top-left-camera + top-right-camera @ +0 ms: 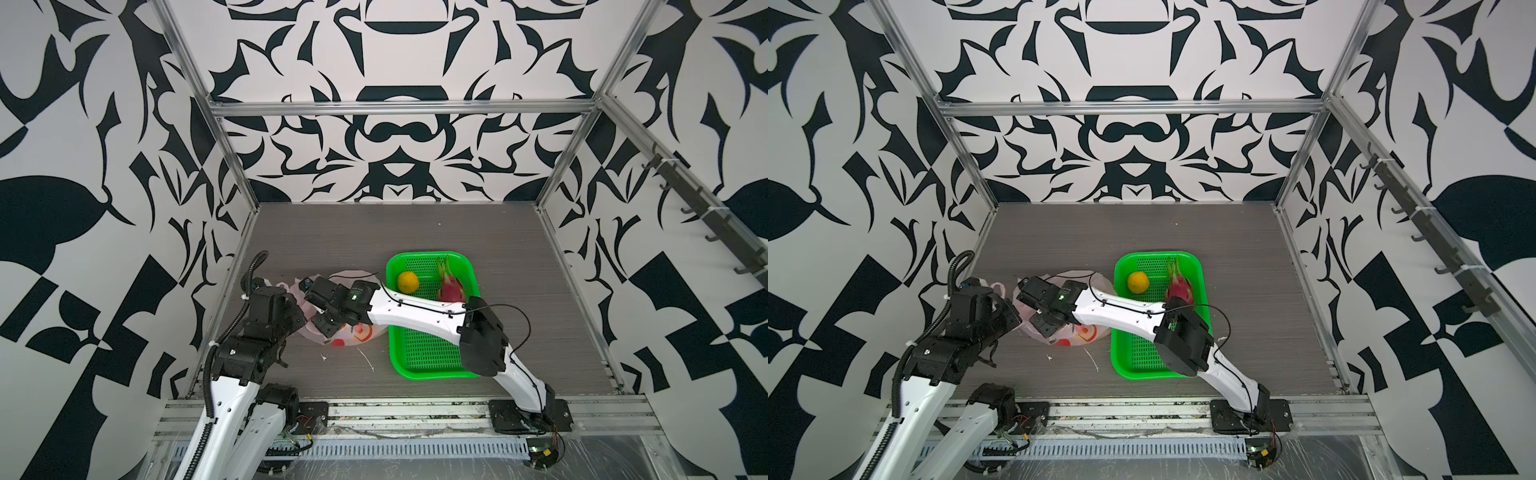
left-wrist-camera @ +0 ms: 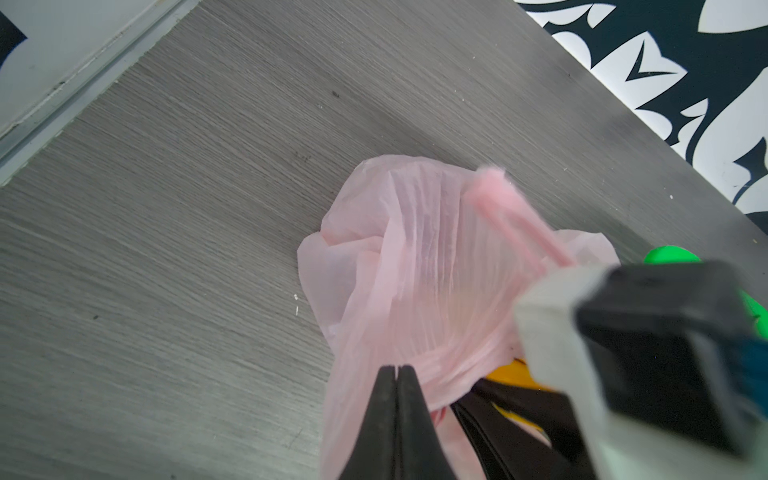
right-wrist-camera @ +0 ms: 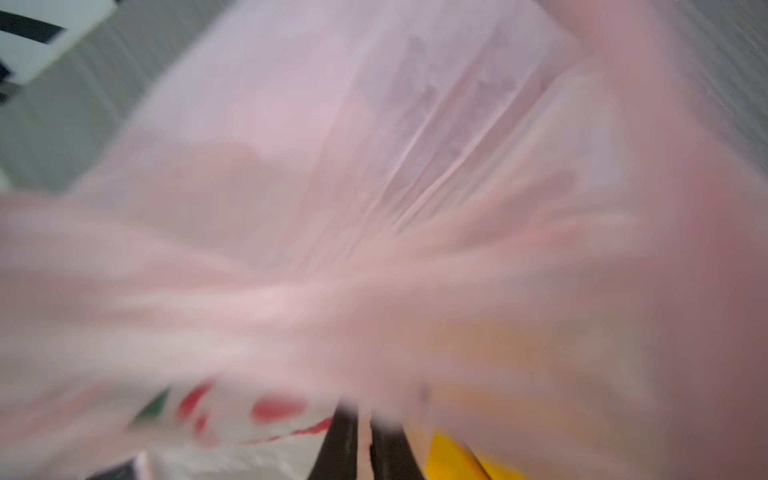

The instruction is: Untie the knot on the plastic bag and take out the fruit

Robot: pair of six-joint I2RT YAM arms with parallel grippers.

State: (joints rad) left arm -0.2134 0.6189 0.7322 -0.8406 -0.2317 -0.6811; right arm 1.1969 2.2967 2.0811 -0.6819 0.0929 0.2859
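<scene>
Smothering the right gripper (image 3: 365,415), blurred plastic bag (image 3: 374,187) hides its grip

Plastic bag (image 2: 415,266): thin, translucent, creased pink film.
Basket (image 1: 434,375): glossy green perforated plastic.
Tabletop (image 2: 187,208): matt grey wood-grain, probably laminate.

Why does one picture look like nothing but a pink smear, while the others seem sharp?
Right wrist view: the bag hangs so close to the lens that almost everything is blurred. Left wrist view: the table grain and the bag's folds are crisp, but the other arm, close to the camera, is out of focus. Both top views: sharp and evenly lit, with no strong glare.
</scene>
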